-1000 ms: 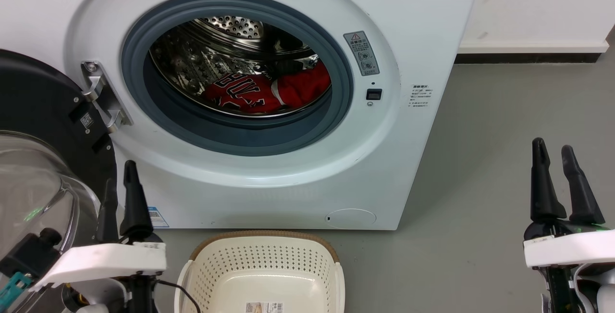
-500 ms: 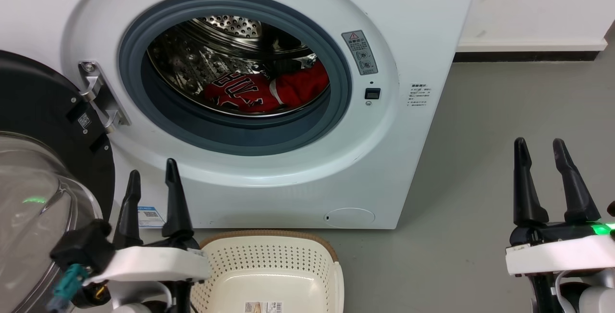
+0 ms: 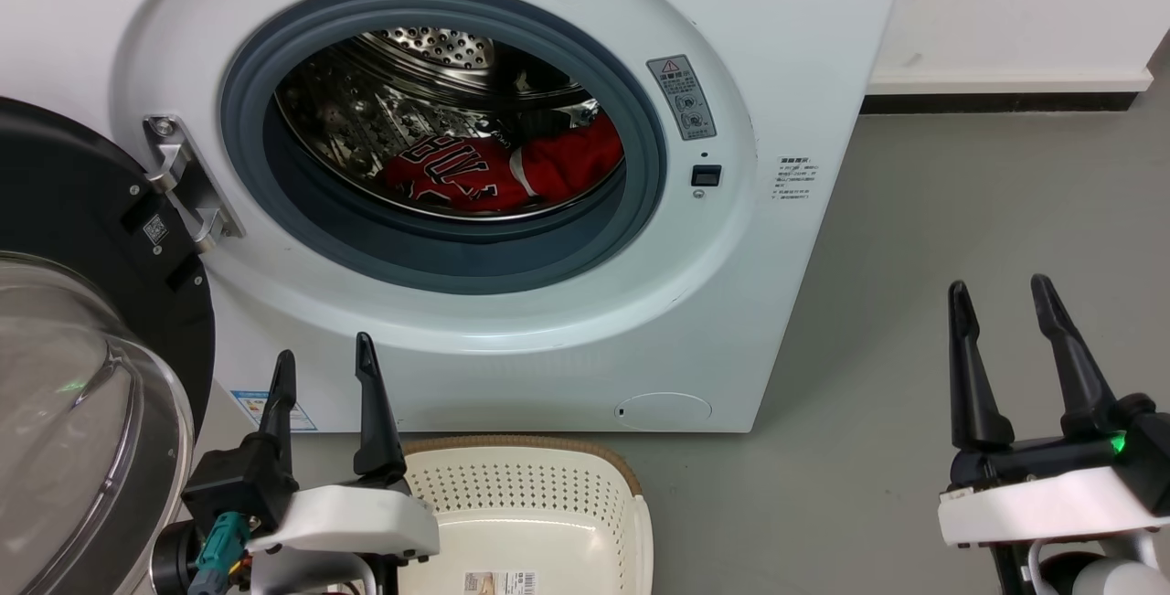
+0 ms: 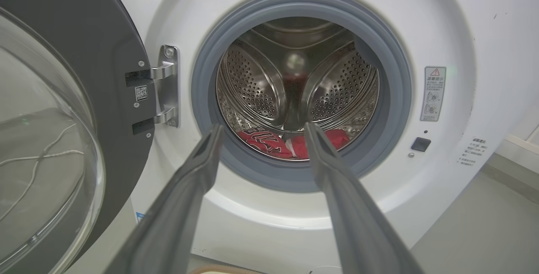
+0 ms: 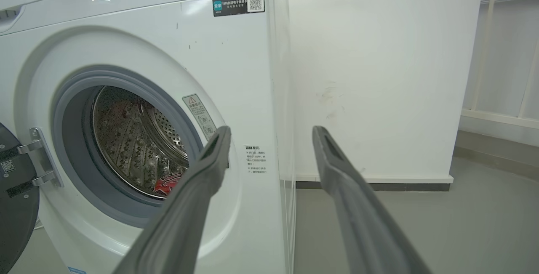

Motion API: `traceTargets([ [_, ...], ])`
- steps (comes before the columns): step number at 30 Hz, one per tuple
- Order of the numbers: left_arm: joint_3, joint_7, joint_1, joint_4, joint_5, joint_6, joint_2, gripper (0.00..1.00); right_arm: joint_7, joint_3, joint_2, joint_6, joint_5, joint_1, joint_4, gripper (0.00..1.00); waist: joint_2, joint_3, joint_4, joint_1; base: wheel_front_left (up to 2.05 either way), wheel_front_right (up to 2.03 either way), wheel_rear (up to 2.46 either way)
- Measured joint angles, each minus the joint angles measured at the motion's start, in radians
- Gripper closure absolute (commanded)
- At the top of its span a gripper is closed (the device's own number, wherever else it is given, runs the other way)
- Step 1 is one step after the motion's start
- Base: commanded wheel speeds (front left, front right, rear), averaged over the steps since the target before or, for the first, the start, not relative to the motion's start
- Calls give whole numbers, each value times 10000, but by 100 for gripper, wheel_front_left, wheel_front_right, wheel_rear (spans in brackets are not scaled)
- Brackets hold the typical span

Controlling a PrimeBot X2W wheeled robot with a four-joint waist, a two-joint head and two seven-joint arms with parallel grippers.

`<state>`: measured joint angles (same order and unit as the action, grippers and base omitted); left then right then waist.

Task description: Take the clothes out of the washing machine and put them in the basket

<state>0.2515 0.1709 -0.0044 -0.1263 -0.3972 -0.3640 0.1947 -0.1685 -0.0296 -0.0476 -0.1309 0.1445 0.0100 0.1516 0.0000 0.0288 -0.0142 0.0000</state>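
The clothes (image 3: 498, 173), a bright red jersey with black lettering, lie crumpled at the bottom of the steel drum of the white washing machine (image 3: 786, 47). Its black-rimmed glass door (image 3: 82, 366) stands swung open at the left. The cream basket (image 3: 526, 504) sits on the floor just below the porthole. My left gripper (image 3: 325, 350) is open and empty beside the basket's left rim, below the porthole. The left wrist view looks into the drum, with the clothes (image 4: 273, 143) between the left gripper (image 4: 262, 127) fingers. My right gripper (image 3: 998, 289) is open and empty over the floor to the machine's right.
Grey floor (image 3: 960, 202) stretches right of the machine to a white wall with a dark skirting (image 3: 996, 103). In the right wrist view, the machine's right corner (image 5: 278, 97) and a white wall (image 5: 379, 72) lie ahead of the right gripper (image 5: 270, 130).
My left gripper has moved right, from in front of the open door to the basket's left rim. The right gripper has shifted a little left.
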Motion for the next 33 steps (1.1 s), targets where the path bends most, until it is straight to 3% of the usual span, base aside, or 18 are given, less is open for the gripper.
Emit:
traceTargets([
  [3,15,54,7,142,84,59,-17,0,-81,8,0,0,-155,-109,-134,0,0,5,3,0,0,0,0],
  [14,-412,299,395,573,924,976,-433,0,-336,196,-4,0,-940,-292,-596,0,0,13,14,0,0,0,0],
  [22,-447,454,451,888,2080,851,-453,0,-483,332,-6,0,-1693,-360,-742,0,0,-3,4,0,0,0,0],
  [29,-370,616,567,811,2464,742,-483,0,-614,349,-6,0,-1971,-405,-765,0,0,13,-28,0,0,0,0],
  [33,-512,700,617,757,2522,997,-652,0,-700,144,-8,-2,-752,-512,-1151,0,0,18,-55,0,0,0,0],
])
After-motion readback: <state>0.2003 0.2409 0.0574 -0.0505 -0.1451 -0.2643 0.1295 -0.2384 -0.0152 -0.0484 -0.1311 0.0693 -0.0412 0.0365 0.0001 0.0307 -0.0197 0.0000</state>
